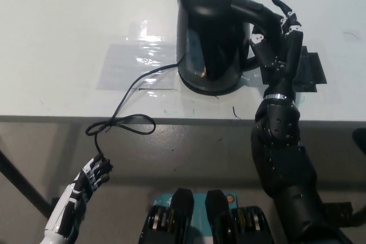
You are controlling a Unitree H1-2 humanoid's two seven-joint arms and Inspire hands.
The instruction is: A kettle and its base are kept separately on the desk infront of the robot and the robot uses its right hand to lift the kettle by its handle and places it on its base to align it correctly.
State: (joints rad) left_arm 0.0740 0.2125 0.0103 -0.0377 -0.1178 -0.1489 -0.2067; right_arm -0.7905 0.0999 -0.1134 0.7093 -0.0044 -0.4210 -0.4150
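While the black kettle (210, 32) stands upright on the white desk (63, 32), my black right hand (277, 35) is at its handle (254, 12), on the kettle's right side. My fingers (289, 24) point up beside and behind the curved handle, spread somewhat rather than wrapped tight, and I cannot tell whether they actually grip it or only rest against it. The kettle sits on its round base (213, 87), whose dark rim shows just below the body near the desk's front edge. From under the base a black cord (123, 104) runs left across the desk, drops over the edge and curls into a loop below. Under the kettle and to its left lies a clear glossy sheet (134, 61) taped flat to the desk. A flat black patch (309, 70) lies on the desk behind my right wrist. My white left hand (91, 178) hangs low below the desk edge at the lower left, its dark fingers loosely curled and holding nothing.
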